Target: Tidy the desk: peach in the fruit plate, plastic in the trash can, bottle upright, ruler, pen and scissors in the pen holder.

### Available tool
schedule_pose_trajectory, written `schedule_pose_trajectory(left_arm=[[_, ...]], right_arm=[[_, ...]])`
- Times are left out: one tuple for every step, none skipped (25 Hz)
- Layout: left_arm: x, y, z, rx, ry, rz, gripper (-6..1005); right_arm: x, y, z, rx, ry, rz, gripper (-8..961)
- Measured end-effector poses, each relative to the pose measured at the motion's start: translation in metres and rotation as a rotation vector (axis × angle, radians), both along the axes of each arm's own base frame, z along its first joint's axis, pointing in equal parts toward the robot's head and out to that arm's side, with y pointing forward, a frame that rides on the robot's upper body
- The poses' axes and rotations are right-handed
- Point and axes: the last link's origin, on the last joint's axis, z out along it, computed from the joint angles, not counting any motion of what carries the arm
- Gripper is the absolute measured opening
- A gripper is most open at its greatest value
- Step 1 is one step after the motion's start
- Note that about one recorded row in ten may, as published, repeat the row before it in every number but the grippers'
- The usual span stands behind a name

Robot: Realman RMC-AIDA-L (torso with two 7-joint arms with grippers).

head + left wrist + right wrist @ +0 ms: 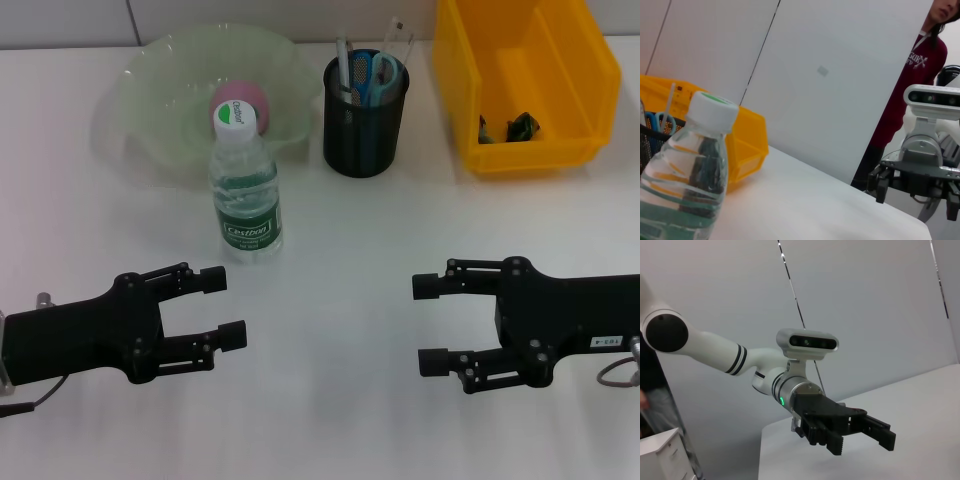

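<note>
In the head view, the left gripper sits at lower left with its jaws spread and nothing between them; the right gripper mirrors it at lower right, also spread and empty. The bottle stands upright at centre left, just in front of the fruit plate, which holds the peach. The pen holder at upper centre contains scissors and a ruler. The yellow trash can at upper right holds dark plastic.
</note>
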Motion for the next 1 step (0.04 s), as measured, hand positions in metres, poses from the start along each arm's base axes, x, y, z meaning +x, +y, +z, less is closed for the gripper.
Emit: schedule_pose_trajectory(left_arm=[[0.0006,-0.0005,0.0004,-0.002,-0.004,-0.004,821]], right_arm=[[-0.0002,0.0,-0.0015,0.001,-0.001,-0.003,797]])
